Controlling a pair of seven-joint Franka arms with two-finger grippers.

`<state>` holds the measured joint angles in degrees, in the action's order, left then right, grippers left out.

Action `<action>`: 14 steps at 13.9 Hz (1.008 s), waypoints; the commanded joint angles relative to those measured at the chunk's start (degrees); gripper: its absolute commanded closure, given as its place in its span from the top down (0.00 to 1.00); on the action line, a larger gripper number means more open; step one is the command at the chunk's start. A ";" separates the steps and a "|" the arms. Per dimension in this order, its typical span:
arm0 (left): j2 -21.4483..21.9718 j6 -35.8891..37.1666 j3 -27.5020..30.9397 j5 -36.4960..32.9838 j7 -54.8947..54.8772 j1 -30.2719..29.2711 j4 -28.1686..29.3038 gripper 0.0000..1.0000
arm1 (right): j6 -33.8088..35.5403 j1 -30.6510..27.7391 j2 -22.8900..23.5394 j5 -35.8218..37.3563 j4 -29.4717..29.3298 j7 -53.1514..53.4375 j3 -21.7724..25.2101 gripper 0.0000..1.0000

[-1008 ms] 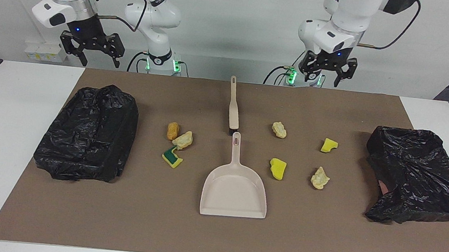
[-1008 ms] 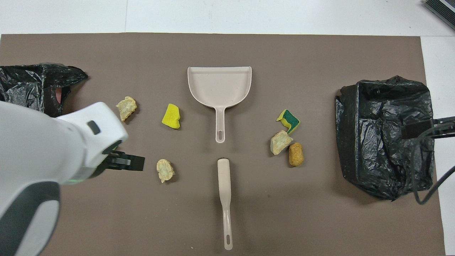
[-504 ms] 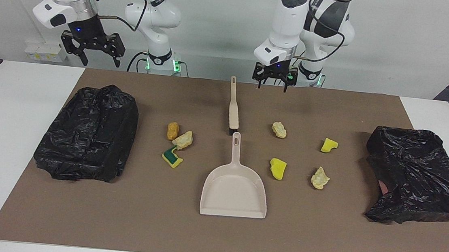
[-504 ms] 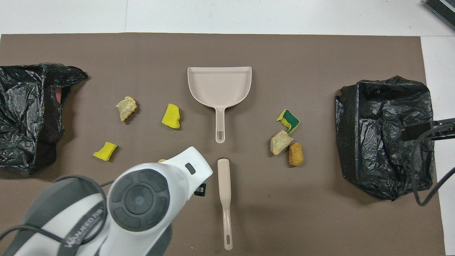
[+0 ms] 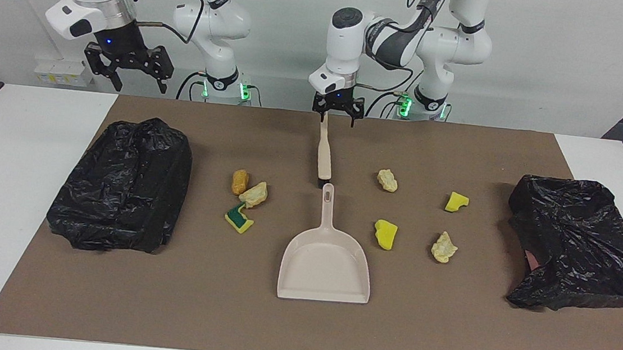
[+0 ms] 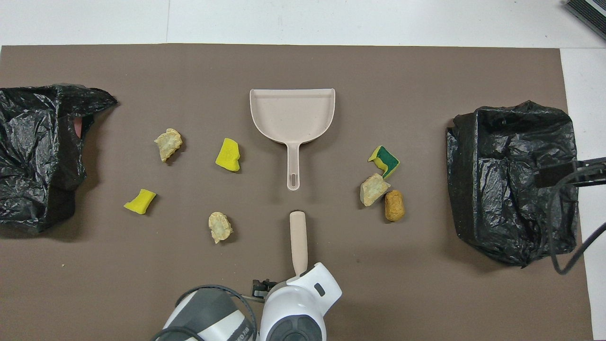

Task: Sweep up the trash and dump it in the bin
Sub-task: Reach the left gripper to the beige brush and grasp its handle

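Plainly nothing is held yet. The right gripper (image 5: pixel 139 84) waits in the air with its fingers spread and empty, above the table edge near the black-bagged bin (image 5: pixel 123 198) at the right arm's end. That bin's liner is slumped over the top and no mouth can be made out, so a dump there could land on plastic instead of inside. Beside it lie three bits of trash (image 5: pixel 254 194), an orange lump, a tan chunk and a green-and-yellow sponge piece. They look light, and a hard stroke could scatter them. Mid-table, the left gripper (image 5: pixel 337 113) hangs with its fingers apart over the brush (image 5: pixel 324 153) at the handle end nearest the robots. The handle is thin, so an off-centre pinch might swivel it and knock the bristle head into the dustpan (image 5: pixel 326 266) handle just beside it. From overhead the wrist covers the fingers and the handle end, so contact cannot be judged. Four more lumps (image 5: pixel 385 234) lie toward the second bag (image 5: pixel 582 244), which has collapsed sideways.
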<state>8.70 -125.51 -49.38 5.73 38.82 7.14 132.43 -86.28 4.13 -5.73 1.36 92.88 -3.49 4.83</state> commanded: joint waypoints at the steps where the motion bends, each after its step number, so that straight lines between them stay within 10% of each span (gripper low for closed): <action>1: -2.54 -4.12 -1.94 0.69 1.17 0.07 1.52 1.00 | 1.20 -0.08 -0.51 -0.13 0.19 -0.90 0.09 1.00; 5: -4.56 -4.39 -2.04 0.69 1.26 -0.02 1.96 1.00 | 1.21 -0.08 -0.60 -0.13 0.28 -0.99 0.18 1.00; 8: -5.36 -4.39 -1.95 0.69 1.70 -0.11 1.96 0.81 | 1.21 -0.08 -0.69 -0.13 0.46 -0.99 0.18 1.00; 14: -5.36 -3.26 -1.77 0.60 0.38 0.33 1.26 0.00 | 1.21 -0.08 -0.86 -0.13 0.55 -0.99 0.18 1.00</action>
<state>2.81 -128.65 -51.33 5.74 39.84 7.14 133.57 -86.12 4.13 -5.76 1.36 92.92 -3.49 4.83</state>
